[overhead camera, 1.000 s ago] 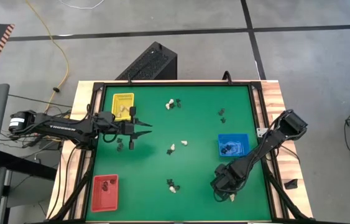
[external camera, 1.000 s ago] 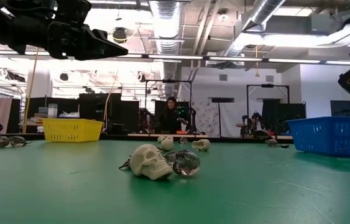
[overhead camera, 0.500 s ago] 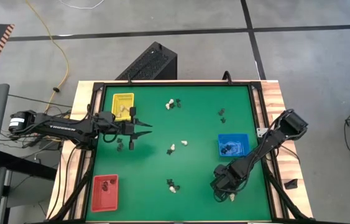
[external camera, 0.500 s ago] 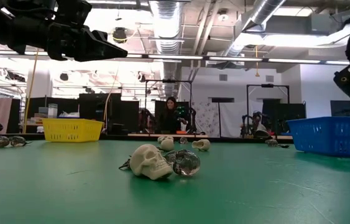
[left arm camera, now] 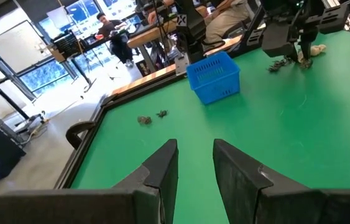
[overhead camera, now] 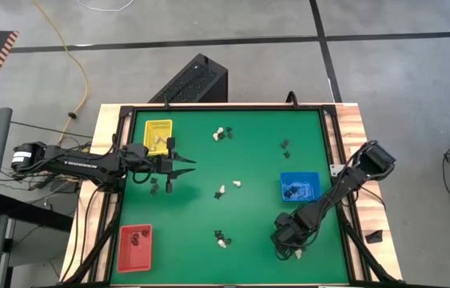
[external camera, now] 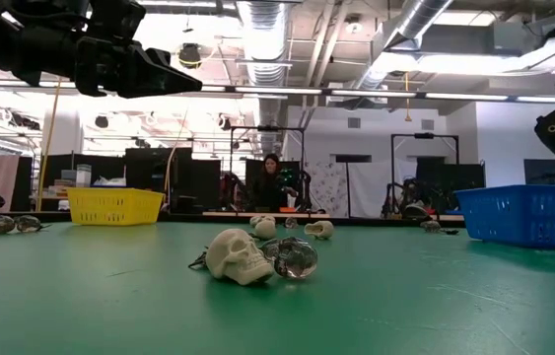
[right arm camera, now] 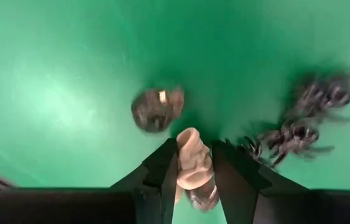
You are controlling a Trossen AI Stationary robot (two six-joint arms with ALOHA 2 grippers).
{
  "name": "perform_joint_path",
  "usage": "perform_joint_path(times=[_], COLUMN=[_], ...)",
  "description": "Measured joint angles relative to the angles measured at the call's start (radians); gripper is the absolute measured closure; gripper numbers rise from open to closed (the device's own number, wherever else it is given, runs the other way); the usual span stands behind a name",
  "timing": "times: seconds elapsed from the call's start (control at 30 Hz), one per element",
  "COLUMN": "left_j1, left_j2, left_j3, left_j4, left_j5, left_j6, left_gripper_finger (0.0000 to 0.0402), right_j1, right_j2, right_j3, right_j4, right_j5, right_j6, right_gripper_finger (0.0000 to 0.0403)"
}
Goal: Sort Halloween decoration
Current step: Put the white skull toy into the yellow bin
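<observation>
The sorting looks partly done: the yellow tray (overhead camera: 158,134), red tray (overhead camera: 135,245) and blue tray (overhead camera: 299,186) each hold a few trinkets, while several clusters (overhead camera: 228,187) lie scattered on the green surface (overhead camera: 248,160). The right gripper (right arm camera: 194,167), low at the near right, has its fingers clamped on a cream trinket (right arm camera: 193,163). The left gripper (left arm camera: 194,163) hovers near the yellow tray, fingers slightly apart and empty.

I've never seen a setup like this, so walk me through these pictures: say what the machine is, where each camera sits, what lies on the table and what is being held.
Two dark robot arms work at a green table. One camera looks straight down, one sits at table height, and one rides on each wrist. Three small trays stand on the table: yellow tray, red tray, blue tray. Tiny Halloween trinkets lie scattered, such as a cream skull. The right gripper, low over the table's near right part, is shut on a cream trinket, with black spiders alongside. The left gripper hangs empty, fingers apart, near the yellow tray.
</observation>
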Motion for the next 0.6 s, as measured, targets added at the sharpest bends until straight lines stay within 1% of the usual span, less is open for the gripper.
perform_joint_path(times=[0.1, 0.23, 0.3, 0.37, 0.47, 0.53, 0.6], left_j1=[0.000, 0.000, 0.000, 0.000, 0.000, 0.000, 0.000], left_j2=[0.000, 0.000, 0.000, -0.013, -0.048, -0.088, -0.137], left_j3=[0.000, 0.000, 0.000, 0.000, 0.000, 0.000, 0.000], left_j4=[0.003, 0.005, -0.007, -0.057, -0.127, -0.159, -0.177], left_j5=[-0.001, -0.018, -0.064, -0.159, -0.331, -0.452, -0.560], left_j6=[0.000, 0.000, 0.001, 0.001, 0.000, -0.025, -0.057], left_gripper_finger=[0.0310, 0.0310, 0.0310, 0.0310, 0.0310, 0.0310, 0.0310], right_j1=[-0.020, -0.050, -0.072, -0.100, -0.153, -0.205, -0.271], right_j2=[-0.019, -0.077, -0.118, -0.155, -0.195, -0.205, -0.197], right_j3=[0.044, 0.091, 0.106, 0.119, 0.123, 0.124, 0.124], right_j4=[-0.083, -0.142, -0.155, -0.153, -0.108, -0.031, 0.087], right_j5=[0.041, 0.168, 0.228, 0.310, 0.477, 0.579, 0.622], right_j6=[-0.042, -0.112, -0.148, -0.201, -0.331, -0.454, -0.622], right_gripper_finger=[0.0276, 0.0276, 0.0276, 0.0276, 0.0276, 0.0276, 0.0276])
